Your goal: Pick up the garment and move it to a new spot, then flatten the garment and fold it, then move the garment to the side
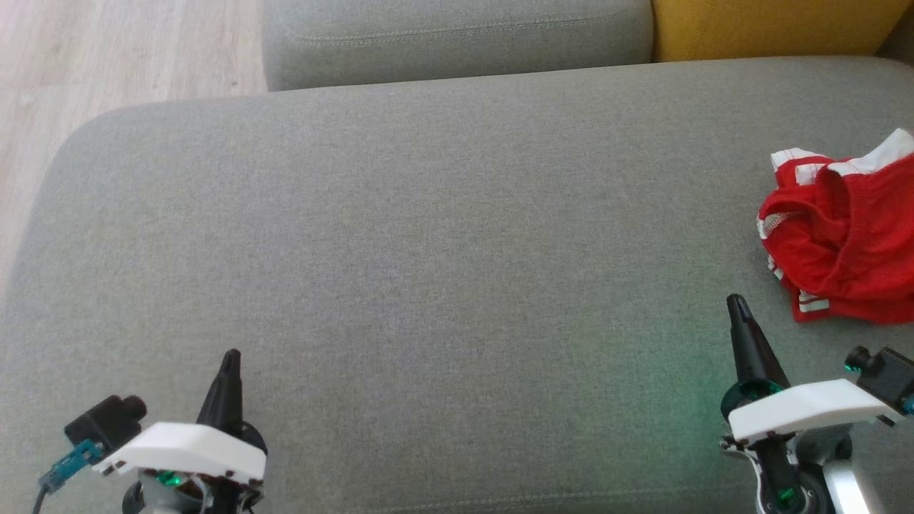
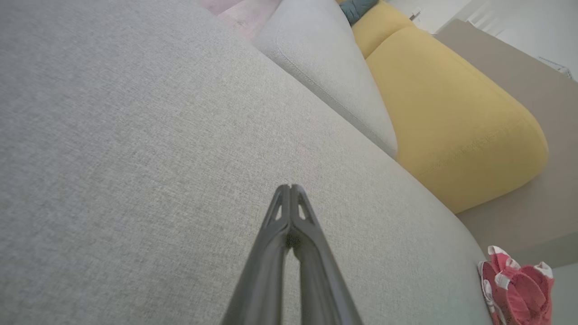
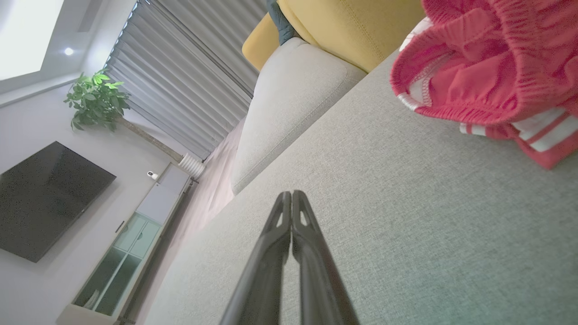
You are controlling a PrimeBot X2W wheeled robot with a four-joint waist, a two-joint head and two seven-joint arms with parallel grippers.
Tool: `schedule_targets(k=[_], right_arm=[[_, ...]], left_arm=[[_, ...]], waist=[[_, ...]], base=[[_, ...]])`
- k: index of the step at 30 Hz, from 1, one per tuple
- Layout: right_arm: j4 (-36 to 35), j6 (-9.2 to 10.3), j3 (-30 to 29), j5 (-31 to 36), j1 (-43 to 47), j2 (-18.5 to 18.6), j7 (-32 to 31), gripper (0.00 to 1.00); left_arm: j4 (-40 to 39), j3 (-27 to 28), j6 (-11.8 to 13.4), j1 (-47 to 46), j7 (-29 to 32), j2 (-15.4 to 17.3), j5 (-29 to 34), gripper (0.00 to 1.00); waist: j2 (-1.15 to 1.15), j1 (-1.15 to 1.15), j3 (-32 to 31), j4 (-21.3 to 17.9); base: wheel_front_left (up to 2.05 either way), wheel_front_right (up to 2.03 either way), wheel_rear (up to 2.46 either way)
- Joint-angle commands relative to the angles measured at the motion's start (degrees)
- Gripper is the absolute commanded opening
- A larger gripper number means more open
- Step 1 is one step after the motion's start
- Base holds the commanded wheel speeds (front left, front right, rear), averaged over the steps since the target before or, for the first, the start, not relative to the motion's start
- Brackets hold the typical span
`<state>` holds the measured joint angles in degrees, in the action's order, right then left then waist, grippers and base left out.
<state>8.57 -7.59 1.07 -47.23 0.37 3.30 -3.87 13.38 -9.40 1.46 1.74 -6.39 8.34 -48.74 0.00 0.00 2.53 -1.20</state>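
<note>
- Grey woven fabric is seen across the head view: the seat cushion (image 1: 428, 214), used here as the reference for every position.
- The garment (image 1: 850, 235), red with white bands, is found crumpled on the seat cushion at its right edge, partly cut off by the frame.
- The left gripper (image 1: 230, 357) is held over the near left part of the seat cushion, clenched to a single dark point.
- The right gripper (image 1: 735, 303) is held over the near right part of the seat cushion, likewise clenched, near the garment but apart from it.
- A second grey cushion (image 1: 457, 36) and a yellow cushion (image 1: 771, 28) are set along the seat cushion's far side; wooden floor (image 1: 107, 50) is visible past its far left corner.
- In the left wrist view, the left gripper's fingers (image 2: 266, 262) are shown closed tip to tip above the seat cushion. The garment is seen at the seat cushion's edge, well apart from them.
- In the right wrist view, the right gripper's fingers are shown shut tip against tip, low over the seat cushion. The garment is seen lying on the seat cushion near them, untouched.
- Past the seat cushion's far end, a television (image 3: 45, 198), a potted plant (image 3: 95, 99), grey curtains (image 3: 189, 81) and a low cabinet (image 3: 131, 253) are seen.
</note>
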Motion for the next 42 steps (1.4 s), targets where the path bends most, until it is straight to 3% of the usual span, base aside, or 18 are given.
schedule_targets(k=[1,42], right_arm=[[-1.5,0.04,0.1,-1.5,-2.8,1.1,0.5,0.0],[2.6,0.08,-3.1,-29.3,-5.0,1.3,-0.2,0.0]], left_arm=[[-1.4,1.9,-0.4,-3.4,0.2,0.2,-1.3,0.0],[-0.2,9.3,-5.6,-6.0,7.0,-2.4,-27.9,0.0]], waist=[[0.0,0.0,0.0,0.0],[0.0,0.0,-1.4,0.7]], base=[[0.0,0.0,0.0],[0.0,0.0,0.0]])
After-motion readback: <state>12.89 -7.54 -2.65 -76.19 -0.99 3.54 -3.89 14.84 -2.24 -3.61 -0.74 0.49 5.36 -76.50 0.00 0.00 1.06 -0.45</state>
